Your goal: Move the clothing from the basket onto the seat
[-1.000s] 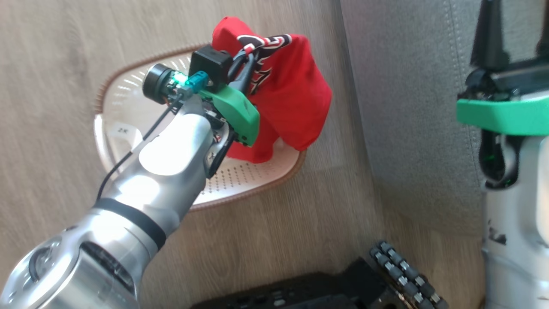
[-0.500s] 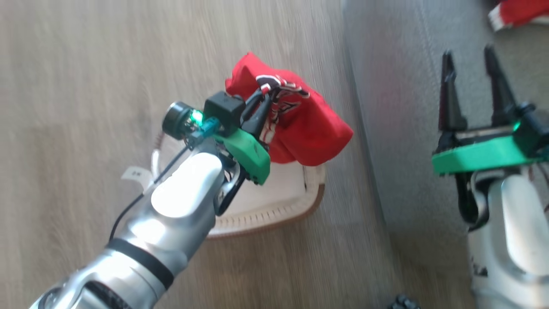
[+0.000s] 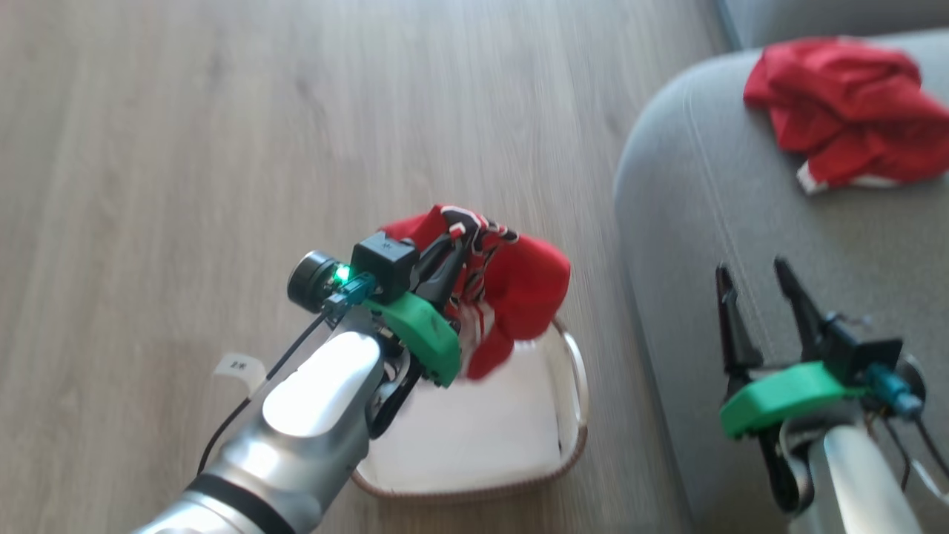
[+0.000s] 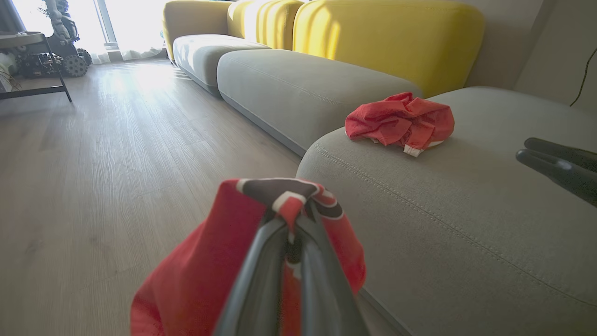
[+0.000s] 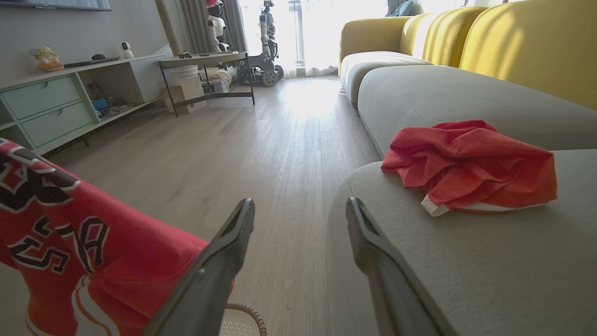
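A pale wood-plank floor (image 3: pixel 222 148) spreads out to one side of the large light-grey fabric sofa (image 3: pixel 741 222), whose rounded, double-stitched corner faces the robot. In the wrist views, yellow back cushions (image 4: pixel 387 37) rise behind the sofa's grey seats.

The small oval cream-white plastic basket with a brown woven-look rim (image 3: pixel 474 445) stands on the floor just beside the sofa's front. What can be seen of its inside is bare white.

One shiny red garment with white trim (image 3: pixel 845 111) lies crumpled on top of the sofa, near the edge of the seat and apart from both arms. The other shiny red garment, with black-and-white lettering (image 3: pixel 526 285), hangs in the air above the basket, beside the sofa's corner but not touching it.

The left gripper (image 3: pixel 456 248) has its two dark fingers pinched tight on a fold of that printed garment, and the cloth drapes down around them. The right gripper (image 3: pixel 750 268) hovers over the sofa's near edge — fingers spread apart, nothing between them.
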Controlling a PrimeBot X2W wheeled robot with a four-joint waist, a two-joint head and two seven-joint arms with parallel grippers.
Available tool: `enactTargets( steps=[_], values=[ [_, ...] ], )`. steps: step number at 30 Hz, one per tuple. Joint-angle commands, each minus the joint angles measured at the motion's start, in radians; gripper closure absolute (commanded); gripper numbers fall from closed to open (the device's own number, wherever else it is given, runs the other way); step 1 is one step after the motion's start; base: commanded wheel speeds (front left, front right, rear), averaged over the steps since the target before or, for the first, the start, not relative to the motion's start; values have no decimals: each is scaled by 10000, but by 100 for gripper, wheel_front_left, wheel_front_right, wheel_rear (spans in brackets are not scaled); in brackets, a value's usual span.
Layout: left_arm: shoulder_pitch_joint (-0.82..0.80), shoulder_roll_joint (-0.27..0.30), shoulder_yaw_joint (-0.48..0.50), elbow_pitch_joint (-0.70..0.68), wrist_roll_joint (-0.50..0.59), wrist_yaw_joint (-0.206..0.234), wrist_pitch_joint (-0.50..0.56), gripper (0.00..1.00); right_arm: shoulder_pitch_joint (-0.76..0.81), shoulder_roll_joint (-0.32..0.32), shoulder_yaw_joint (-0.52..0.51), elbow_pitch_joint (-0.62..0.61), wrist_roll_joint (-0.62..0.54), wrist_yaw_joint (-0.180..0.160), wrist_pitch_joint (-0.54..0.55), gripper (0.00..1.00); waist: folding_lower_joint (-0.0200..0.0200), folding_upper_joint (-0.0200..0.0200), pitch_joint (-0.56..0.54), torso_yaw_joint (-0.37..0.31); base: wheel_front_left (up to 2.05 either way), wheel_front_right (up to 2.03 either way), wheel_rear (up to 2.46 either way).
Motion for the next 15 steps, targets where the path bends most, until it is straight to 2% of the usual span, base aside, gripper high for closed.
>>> enactTargets(
  steps=[1,15],
  values=[
    [-215,289,304,-213,-75,-57,-64,100,7,5,327,-220,118,-4,-47,0,1,-1,-1035,434,0,0,0],
    [-495,822,391,-791,-300,-200,288,100,516,5,1057,71,454,-4,21,0,1,-1,-1986,795,0,0,0]
  ],
)
